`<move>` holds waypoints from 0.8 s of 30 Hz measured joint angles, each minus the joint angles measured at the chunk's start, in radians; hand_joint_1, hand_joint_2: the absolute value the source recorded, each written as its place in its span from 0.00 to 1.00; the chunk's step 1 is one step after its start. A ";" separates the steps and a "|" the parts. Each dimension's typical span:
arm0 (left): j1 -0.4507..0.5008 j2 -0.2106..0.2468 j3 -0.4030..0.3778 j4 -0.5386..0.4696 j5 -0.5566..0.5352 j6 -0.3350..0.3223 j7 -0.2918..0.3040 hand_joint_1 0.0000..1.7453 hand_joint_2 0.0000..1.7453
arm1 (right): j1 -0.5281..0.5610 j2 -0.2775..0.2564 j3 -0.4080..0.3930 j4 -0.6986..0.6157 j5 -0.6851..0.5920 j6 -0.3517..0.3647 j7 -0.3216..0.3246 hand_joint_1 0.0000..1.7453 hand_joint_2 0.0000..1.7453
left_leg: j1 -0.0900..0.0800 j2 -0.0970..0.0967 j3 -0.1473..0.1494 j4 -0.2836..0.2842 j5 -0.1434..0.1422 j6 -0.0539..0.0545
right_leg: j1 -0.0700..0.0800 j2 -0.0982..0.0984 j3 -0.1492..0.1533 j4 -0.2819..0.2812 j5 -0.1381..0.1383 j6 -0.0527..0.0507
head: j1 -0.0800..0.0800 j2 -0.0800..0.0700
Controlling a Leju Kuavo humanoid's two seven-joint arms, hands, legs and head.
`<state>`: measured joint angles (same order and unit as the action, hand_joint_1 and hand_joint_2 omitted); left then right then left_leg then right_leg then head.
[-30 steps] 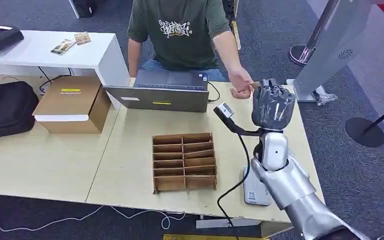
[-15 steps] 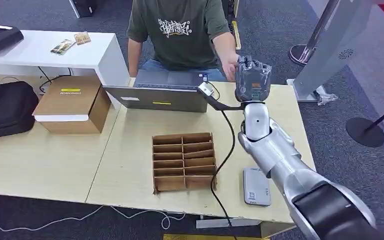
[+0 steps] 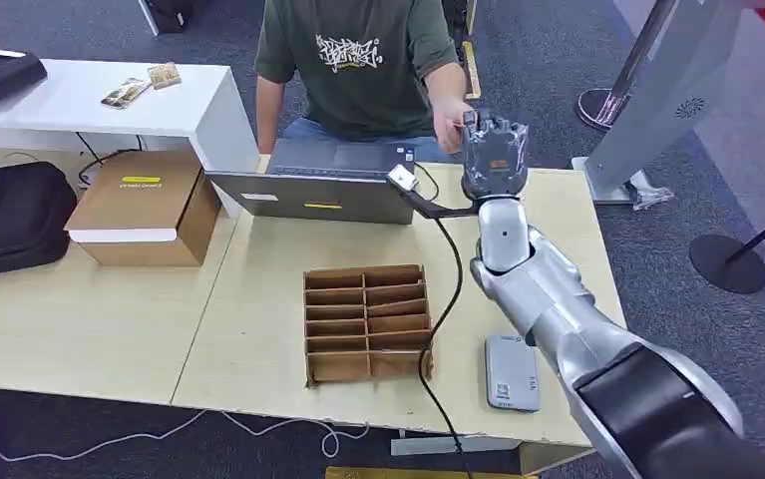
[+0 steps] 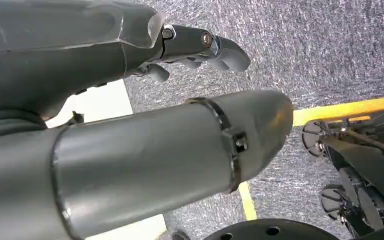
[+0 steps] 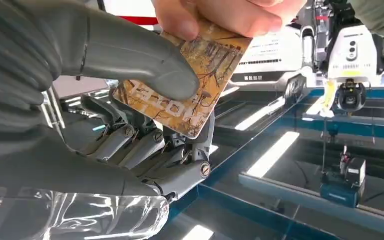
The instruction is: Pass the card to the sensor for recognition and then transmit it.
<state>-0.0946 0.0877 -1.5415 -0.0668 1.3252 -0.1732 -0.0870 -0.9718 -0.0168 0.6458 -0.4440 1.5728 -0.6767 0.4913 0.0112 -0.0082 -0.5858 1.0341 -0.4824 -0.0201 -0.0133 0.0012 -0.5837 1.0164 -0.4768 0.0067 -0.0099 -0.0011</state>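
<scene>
Card point(image 5: 189, 85) now pinched between right hand point(image 3: 494, 158) thumb and fingers, also gripped by person's hand point(image 5: 225, 15) beyond laptop point(image 3: 323, 185), arm swung further left since earlier; handover underway, sensor point(image 3: 512, 372) pass likely complete

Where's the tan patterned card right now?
In the right wrist view the tan patterned card is pinched by the right hand and a person's hand, raised beyond the table's far edge, right of the laptop.
</scene>
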 joint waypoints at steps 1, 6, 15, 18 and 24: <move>0.000 0.000 0.000 0.000 0.001 0.000 0.000 0.00 0.00 | -0.002 0.002 0.002 0.004 0.000 0.000 0.000 1.00 1.00 | 0.000 0.000 0.000 0.000 0.000 0.000 | 0.000 0.000 0.000 0.000 0.000 0.000 | 0.000 0.000; 0.000 0.000 0.000 0.000 0.009 -0.001 0.002 0.00 0.00 | -0.004 0.006 0.005 0.013 0.000 0.000 -0.003 0.19 1.00 | 0.000 0.000 0.000 0.000 0.000 0.000 | 0.000 0.000 0.000 0.000 0.000 0.000 | 0.000 0.000; 0.000 -0.001 0.000 0.000 0.016 -0.002 0.003 0.00 0.00 | -0.004 0.012 0.005 0.011 0.000 0.000 -0.020 0.00 1.00 | 0.000 0.000 0.000 0.000 0.000 0.000 | 0.000 0.000 0.000 0.000 0.000 0.000 | 0.000 0.000; 0.001 -0.001 0.000 0.000 0.016 -0.002 0.003 0.00 0.00 | -0.004 0.012 0.005 0.011 0.000 0.000 -0.017 0.00 1.00 | 0.000 0.000 0.000 0.000 0.000 0.000 | 0.000 0.000 0.000 0.000 0.000 0.000 | 0.000 0.000; 0.001 -0.002 0.000 0.000 0.015 -0.002 0.003 0.00 0.00 | -0.004 0.012 0.004 0.010 0.000 -0.001 -0.014 0.00 1.00 | 0.000 0.000 0.000 0.000 0.000 0.000 | 0.000 0.000 0.000 0.000 0.000 0.000 | 0.000 0.000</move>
<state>-0.0936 0.0862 -1.5415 -0.0668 1.3405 -0.1751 -0.0839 -0.9754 -0.0046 0.6500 -0.4341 1.5728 -0.6775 0.4776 0.0112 -0.0080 -0.5854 1.0341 -0.4823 -0.0201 -0.0133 0.0016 -0.5837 1.0166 -0.4767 0.0066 -0.0099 -0.0011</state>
